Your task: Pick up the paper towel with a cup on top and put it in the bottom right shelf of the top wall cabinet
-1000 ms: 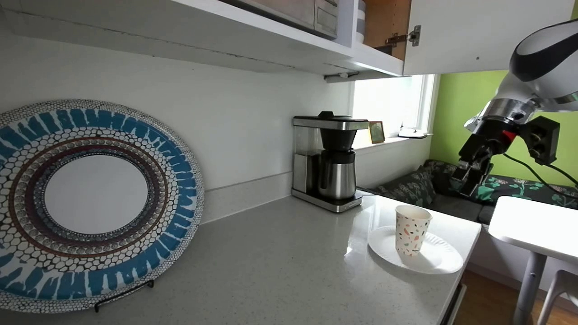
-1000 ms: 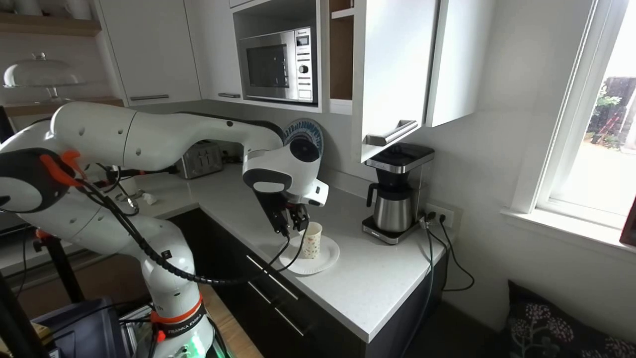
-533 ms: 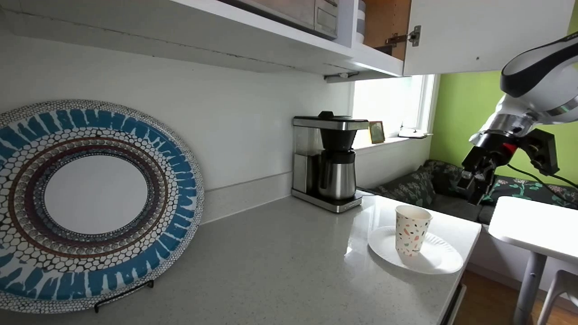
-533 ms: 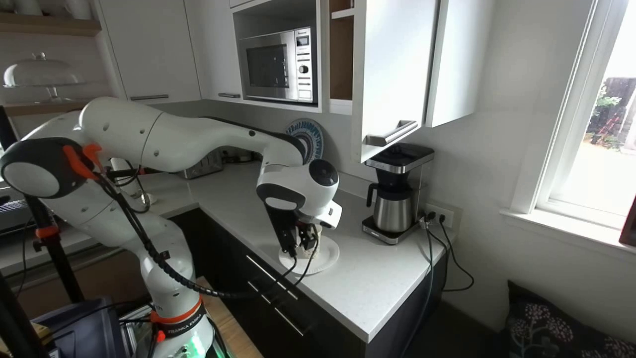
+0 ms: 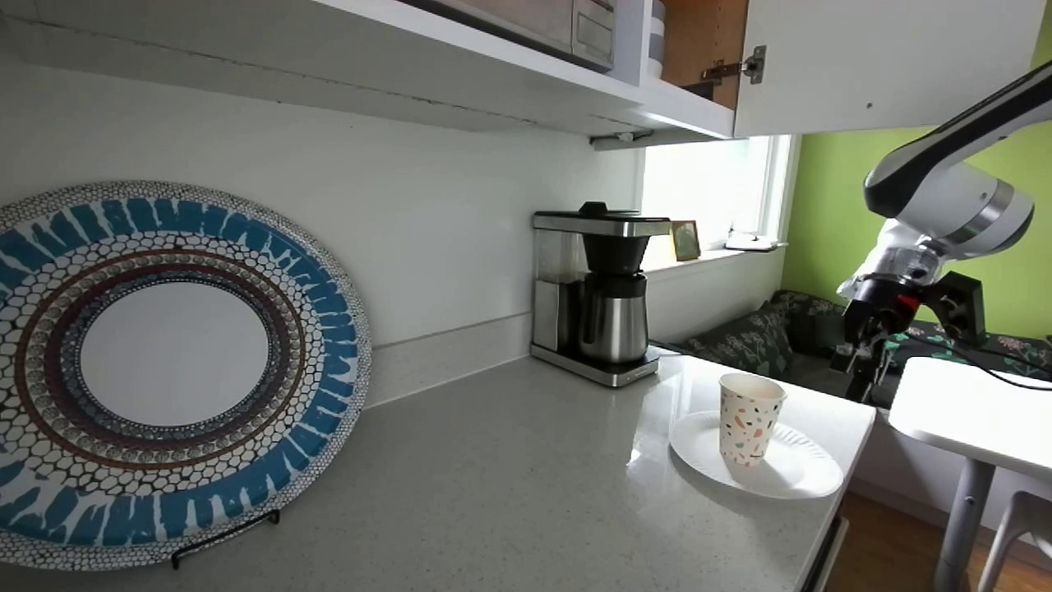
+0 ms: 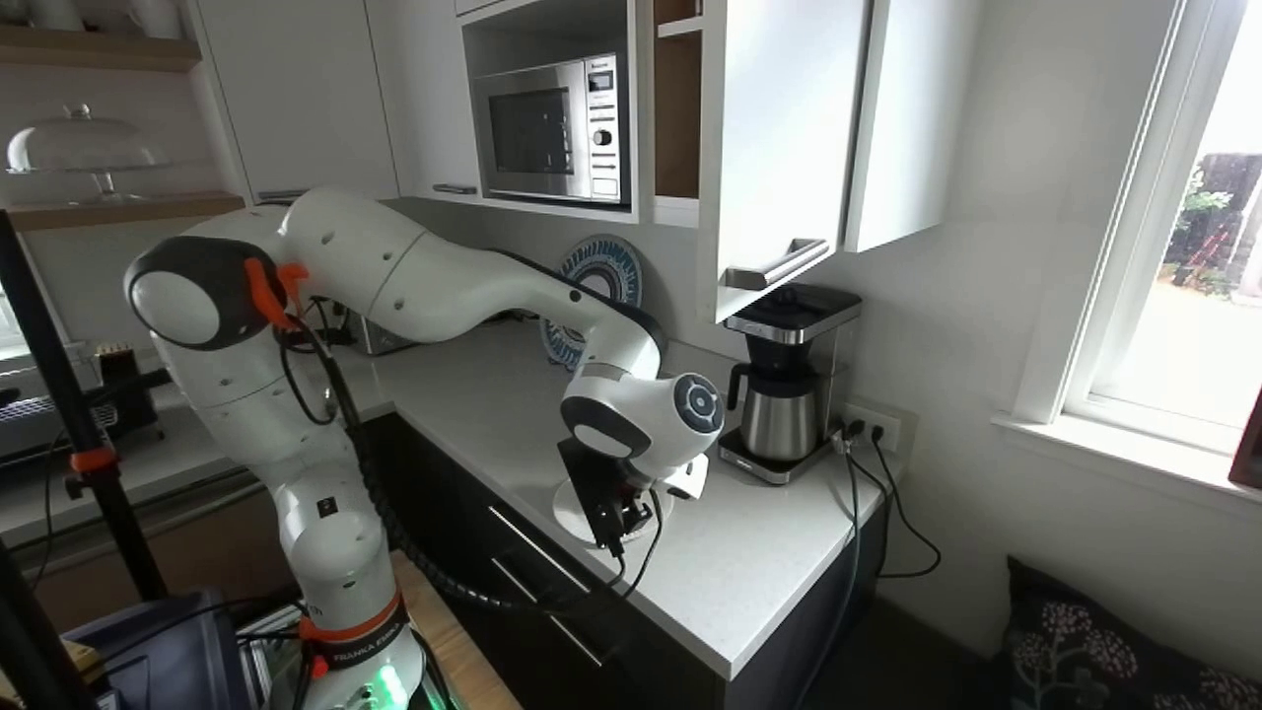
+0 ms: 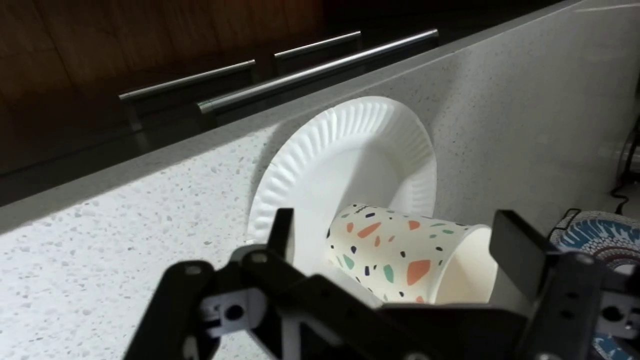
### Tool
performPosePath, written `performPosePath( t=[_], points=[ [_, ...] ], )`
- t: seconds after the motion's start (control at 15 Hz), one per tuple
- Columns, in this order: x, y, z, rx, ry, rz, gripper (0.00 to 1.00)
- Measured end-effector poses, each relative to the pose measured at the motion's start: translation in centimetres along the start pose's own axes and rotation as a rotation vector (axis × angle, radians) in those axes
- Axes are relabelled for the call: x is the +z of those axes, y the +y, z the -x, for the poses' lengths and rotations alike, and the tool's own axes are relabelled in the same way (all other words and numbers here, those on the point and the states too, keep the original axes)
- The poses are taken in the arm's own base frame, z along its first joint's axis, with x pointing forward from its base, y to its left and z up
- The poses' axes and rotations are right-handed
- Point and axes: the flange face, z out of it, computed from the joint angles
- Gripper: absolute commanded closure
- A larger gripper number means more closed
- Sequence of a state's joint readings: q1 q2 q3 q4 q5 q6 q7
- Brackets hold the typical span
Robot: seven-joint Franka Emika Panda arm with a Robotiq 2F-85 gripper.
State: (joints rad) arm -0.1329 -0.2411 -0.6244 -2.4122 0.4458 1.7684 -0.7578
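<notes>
The paper towel, a white fluted round sheet like a paper plate (image 5: 801,469), lies flat on the counter near its edge; it also shows in the wrist view (image 7: 310,185). The cream speckled cup (image 5: 751,419) stands upright on it; in an exterior view the arm hides it. My gripper (image 6: 623,528) is open and empty, raised beside the plate at the counter's edge. In the wrist view the cup (image 7: 385,250) appears between the spread fingers (image 7: 392,215), apart from them. The top wall cabinet (image 5: 888,66) has its door open. Its bottom right shelf (image 5: 689,107) shows a brown interior.
A coffee maker (image 5: 608,296) stands on the counter against the wall. A large blue-patterned plate (image 5: 177,353) leans on a stand. The open cabinet door (image 6: 779,128) hangs above the counter. A microwave (image 6: 552,128) sits beside the compartment. A white table (image 5: 978,411) stands past the counter.
My arm has reached farther along the counter and the gripper has come down but is still well above the plate's level. The cup and paper towel have not moved.
</notes>
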Motion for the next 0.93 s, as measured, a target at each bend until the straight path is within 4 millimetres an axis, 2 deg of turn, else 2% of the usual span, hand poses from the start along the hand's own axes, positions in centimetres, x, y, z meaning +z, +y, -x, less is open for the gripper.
performPosePath(
  t=[0.6, 0.93],
  points=[
    [3.7, 4.5, -4.4, -0.004, -0.081, -0.055, 0.0],
    [4.9, 6.3, -6.0, 0.007, -0.094, -0.098, 0.0]
  ],
)
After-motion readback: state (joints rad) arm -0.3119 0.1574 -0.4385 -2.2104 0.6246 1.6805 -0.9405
